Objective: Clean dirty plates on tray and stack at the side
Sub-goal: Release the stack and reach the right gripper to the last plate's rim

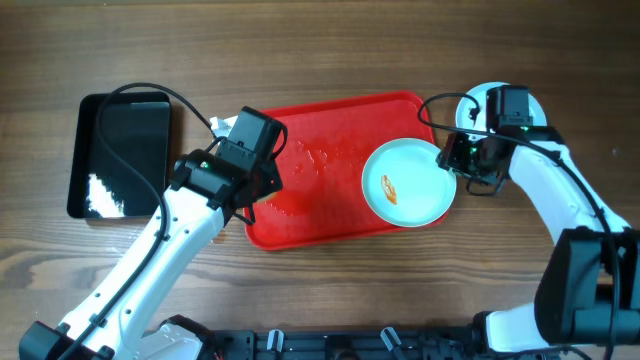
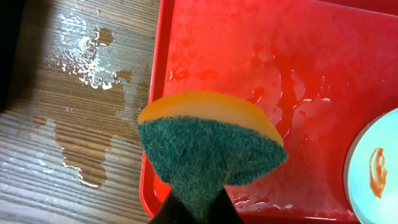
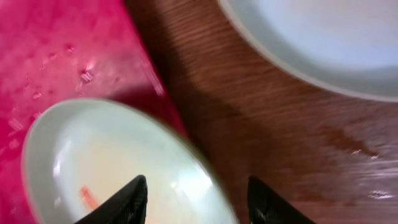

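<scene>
Tray (image 1: 330, 120): wet, one smeared plate (image 1: 410, 182) at right edge | left claw (image 2: 199, 205) clamped on sponge (image 2: 211, 149) | right claw (image 3: 196, 183) apart astride plate rim

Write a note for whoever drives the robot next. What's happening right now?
The left gripper is shut on the sponge, over the left edge of the red tray.
The right gripper is open, astride the rim of the dirty plate.
That plate sits on the tray's right end, orange smear not wiped.
Done: a side plate is on the table beside the tray; I can't tell if it's a stack.
Left: scrub the smeared plate, then stack it there.
</scene>
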You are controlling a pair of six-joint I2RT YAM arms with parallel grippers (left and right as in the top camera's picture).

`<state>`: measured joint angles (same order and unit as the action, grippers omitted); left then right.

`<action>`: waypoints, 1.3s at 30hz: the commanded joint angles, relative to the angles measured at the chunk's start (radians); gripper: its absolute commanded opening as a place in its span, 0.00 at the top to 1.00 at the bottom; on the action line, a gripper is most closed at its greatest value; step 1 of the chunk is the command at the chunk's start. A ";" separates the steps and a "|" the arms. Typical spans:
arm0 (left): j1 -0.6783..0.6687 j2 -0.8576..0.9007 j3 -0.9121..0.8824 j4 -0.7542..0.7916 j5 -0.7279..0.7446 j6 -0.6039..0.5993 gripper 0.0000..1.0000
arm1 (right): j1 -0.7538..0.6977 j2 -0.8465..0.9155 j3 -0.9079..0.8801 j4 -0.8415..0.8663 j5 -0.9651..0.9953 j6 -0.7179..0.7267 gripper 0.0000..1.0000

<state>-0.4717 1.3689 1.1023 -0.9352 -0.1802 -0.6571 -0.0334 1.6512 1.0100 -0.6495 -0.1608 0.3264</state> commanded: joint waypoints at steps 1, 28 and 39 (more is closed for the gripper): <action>0.003 0.006 -0.006 0.002 0.012 -0.010 0.96 | 0.002 0.038 -0.004 0.006 0.136 0.013 0.48; 0.003 0.006 -0.006 0.010 0.012 -0.010 0.94 | 0.005 0.069 -0.003 -0.008 -0.362 -0.063 0.91; 0.003 0.006 -0.006 0.003 0.012 -0.009 0.93 | 0.095 0.068 0.049 -0.052 -0.086 -0.066 0.76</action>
<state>-0.4717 1.3689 1.1023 -0.9314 -0.1802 -0.6571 0.0605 1.7031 1.0107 -0.6994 -0.3977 0.2623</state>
